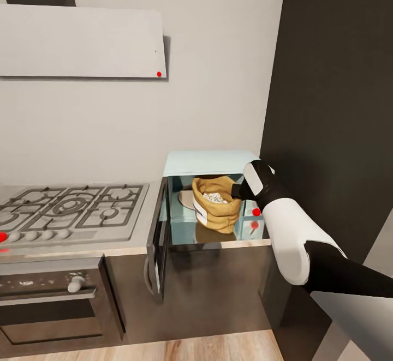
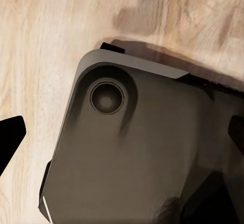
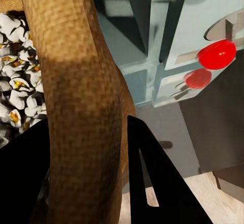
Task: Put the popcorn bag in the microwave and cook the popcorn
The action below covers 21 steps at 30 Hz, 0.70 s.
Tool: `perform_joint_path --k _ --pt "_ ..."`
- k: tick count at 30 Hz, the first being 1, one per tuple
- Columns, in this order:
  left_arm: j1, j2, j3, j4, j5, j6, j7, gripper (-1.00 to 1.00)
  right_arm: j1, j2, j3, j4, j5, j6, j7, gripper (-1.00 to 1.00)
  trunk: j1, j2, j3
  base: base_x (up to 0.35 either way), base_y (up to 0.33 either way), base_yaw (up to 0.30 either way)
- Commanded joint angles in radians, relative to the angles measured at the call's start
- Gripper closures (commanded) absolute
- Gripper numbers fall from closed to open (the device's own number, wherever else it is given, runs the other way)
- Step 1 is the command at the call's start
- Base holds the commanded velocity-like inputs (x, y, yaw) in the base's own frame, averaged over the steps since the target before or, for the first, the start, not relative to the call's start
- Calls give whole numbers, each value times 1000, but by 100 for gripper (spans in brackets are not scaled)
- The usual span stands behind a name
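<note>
The popcorn bag [image 1: 217,204] stands inside the open microwave [image 1: 213,163], which sits on the countertop [image 1: 229,244] at the far right of the kitchen run, just beside a steel gas hob [image 1: 71,208]. The microwave door [image 1: 159,238] hangs swung out to the left of the cavity. The bag sits upright, or nearly so, with its long axis vertical and its rolled mouth pointing up. White puffed kernels [image 3: 15,76] fill the mouth, so the popcorn looks already cooked.

The robot's right arm [image 1: 286,230] reaches in from the lower right toward the cavity, so the right arm is plainly the nearer one. In the right wrist view, the bag's golden-brown rim [image 3: 84,97] runs between the two dark fingers [image 3: 157,183] of the right gripper [image 3: 89,183]. The jaws appear to be clamped on that rim, one finger inside the mouth and one outside. The bag therefore lies straight ahead of the hand, at its fingertips. The microwave's red knobs [image 3: 216,54] sit just beyond it to the side.

The left wrist view looks down at the robot's own grey base [image 2: 137,148] over a wooden floor [image 2: 46,36]. Two dark fingertips show wide apart, one at each side edge, so that gripper is open.
</note>
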<state>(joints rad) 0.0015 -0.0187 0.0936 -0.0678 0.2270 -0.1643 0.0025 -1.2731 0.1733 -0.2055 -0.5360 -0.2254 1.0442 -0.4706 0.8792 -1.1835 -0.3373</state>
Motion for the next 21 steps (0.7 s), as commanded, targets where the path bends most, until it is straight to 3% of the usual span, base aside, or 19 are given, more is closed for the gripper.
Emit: perform_joint_path --k 1,5,21 --pt "0 -1 8 -1 -2 -1 0 -100 0 1 -4 77 -9 3 -9 100 0 0 -1 0 0 0" --pt "0 0 8 -1 -2 -1 0 -100 0 1 -4 77 -9 3 4 100 0 0 -1 101 0 0" --pt "0 0 8 -1 -1 -1 0 -100 0 1 -5 77 -9 3 7 100 0 0 -1 242 0 0"
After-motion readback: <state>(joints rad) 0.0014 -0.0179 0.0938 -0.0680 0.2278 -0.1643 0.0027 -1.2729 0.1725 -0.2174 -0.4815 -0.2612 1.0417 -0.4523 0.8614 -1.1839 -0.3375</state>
